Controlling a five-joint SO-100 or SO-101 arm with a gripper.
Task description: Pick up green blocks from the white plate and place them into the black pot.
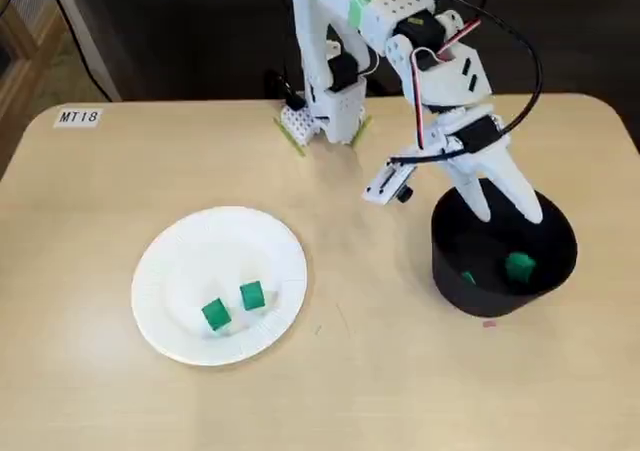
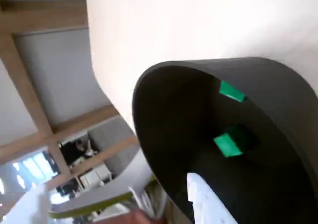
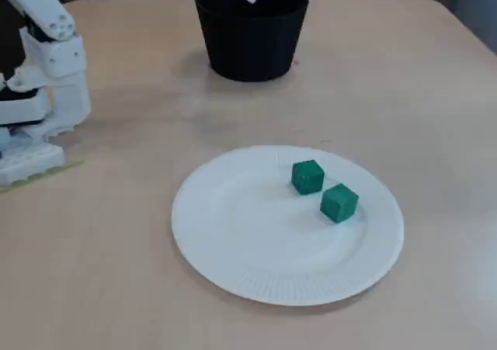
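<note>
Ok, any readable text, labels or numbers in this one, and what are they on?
"MT18": on a white label stuck to the table, near its upper left corner in a fixed view.
Nothing else can be read: no print shows on the white plate or the black pot.

A pale wooden table (image 1: 100,401) spreads beneath the gripper (image 1: 505,213). In a fixed view, a white label reading MT18 (image 1: 78,117) sits far left of the gripper at the table's corner. A small pink speck (image 1: 489,323) lies nearby, just below the gripper in that view.
</note>
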